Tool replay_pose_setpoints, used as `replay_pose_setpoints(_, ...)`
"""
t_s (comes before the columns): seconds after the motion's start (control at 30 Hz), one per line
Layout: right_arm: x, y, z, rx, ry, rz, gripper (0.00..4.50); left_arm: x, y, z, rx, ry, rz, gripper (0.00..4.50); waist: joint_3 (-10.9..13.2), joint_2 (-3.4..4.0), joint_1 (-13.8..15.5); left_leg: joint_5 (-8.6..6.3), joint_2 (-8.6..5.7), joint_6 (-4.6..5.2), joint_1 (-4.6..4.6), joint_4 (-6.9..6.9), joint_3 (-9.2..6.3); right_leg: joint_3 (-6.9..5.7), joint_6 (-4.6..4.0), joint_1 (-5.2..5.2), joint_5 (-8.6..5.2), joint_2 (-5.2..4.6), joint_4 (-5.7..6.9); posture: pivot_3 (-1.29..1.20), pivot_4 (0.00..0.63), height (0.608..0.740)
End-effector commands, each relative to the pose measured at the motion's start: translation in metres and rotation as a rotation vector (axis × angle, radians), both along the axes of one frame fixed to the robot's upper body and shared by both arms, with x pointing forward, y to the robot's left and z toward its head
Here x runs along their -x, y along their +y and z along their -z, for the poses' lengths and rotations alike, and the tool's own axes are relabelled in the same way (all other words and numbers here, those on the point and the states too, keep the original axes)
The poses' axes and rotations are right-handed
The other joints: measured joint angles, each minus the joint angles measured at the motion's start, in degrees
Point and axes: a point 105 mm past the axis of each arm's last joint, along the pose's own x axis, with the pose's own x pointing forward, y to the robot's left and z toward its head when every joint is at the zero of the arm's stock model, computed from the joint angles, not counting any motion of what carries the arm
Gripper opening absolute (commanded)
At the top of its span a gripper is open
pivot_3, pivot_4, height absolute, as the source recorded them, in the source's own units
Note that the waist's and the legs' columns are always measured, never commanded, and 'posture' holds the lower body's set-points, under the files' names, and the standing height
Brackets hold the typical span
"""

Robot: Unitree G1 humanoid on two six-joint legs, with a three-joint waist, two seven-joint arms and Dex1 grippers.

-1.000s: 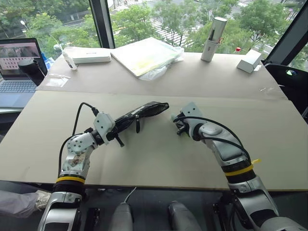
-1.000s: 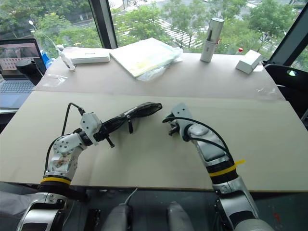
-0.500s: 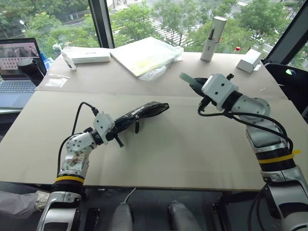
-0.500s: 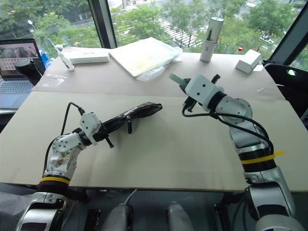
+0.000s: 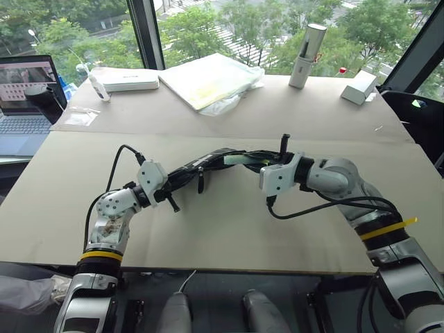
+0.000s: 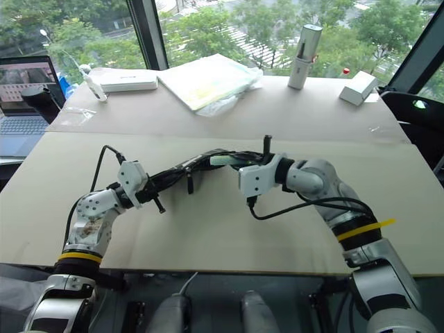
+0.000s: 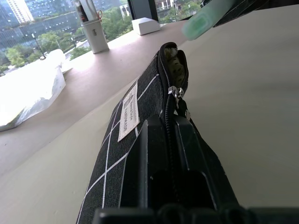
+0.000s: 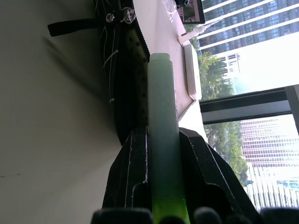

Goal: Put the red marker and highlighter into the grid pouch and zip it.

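The beige table (image 5: pixel 229 229) is carrying everything, and on it the grid pouch (image 5: pixel 198 166) is being held up off the surface at one end by the left gripper (image 5: pixel 168 189), whose fingers are clamped tight on its closed end while its open mouth is facing the right arm. The right gripper (image 5: pixel 260 161) is pinching the highlighter (image 5: pixel 239 159) between its fingers and is pointing the pale end at that mouth; the tip is sitting right at the opening, and whether it is already inside cannot be told. The red marker is nowhere to be made out on the table, so it is probably inside already, though that is a guess. Judging by this, the highlighter is going in now and the zipping is still to come. Along the far edge, well apart from the work, are lying a plastic-wrapped pad (image 5: pixel 211 80), a white box (image 5: pixel 130 80), a silver cylinder (image 5: pixel 308 55) and a laptop (image 5: pixel 28 97); nothing is blocking the way
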Motion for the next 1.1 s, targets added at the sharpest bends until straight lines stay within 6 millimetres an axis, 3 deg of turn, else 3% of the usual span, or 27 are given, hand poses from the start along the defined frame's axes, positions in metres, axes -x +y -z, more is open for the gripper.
replay_pose_setpoints(0.03,-0.001,0.002,-0.011,0.002,-0.063,-0.021,0.44,0.002,-0.008,-0.017,0.013,-0.054,0.042,0.0,0.0,0.0,0.12,0.0,0.0,0.0,0.0,0.0,0.0,0.0,0.0,0.01,0.0,0.0,0.0,0.0,0.15,0.738)
replay_pose_setpoints(0.47,-0.008,0.005,0.003,0.082,-0.09,-0.041,0.44,0.005,-0.016,-0.023,0.023,-0.06,0.075,0.0,0.0,0.0,-0.01,0.0,0.0,0.0,0.01,0.01,0.0,0.0,-0.01,0.01,0.01,0.0,0.02,0.0,0.15,0.738)
replay_pose_setpoints(0.63,-0.009,0.026,0.002,0.074,-0.098,-0.091,0.44,0.006,-0.022,-0.02,0.019,-0.049,0.1,0.0,0.0,0.0,-0.04,0.0,0.0,0.0,0.02,0.01,0.0,0.0,-0.01,0.01,0.01,0.0,0.03,0.0,0.15,0.738)
replay_pose_setpoints(0.9,0.009,0.072,0.013,0.057,-0.057,-0.243,0.44,0.007,-0.027,-0.019,0.025,-0.044,0.115,0.0,0.0,0.0,0.01,0.0,0.0,0.0,0.02,0.03,0.0,0.0,-0.02,0.04,0.01,0.0,0.05,0.0,0.15,0.738)
replay_pose_setpoints(1.1,0.015,0.083,0.017,0.045,-0.034,-0.291,0.44,0.007,-0.027,-0.018,0.028,-0.043,0.114,0.0,0.0,0.0,-0.08,0.0,0.0,0.0,0.03,0.02,0.0,0.0,-0.02,0.02,0.01,0.0,0.07,0.0,0.15,0.738)
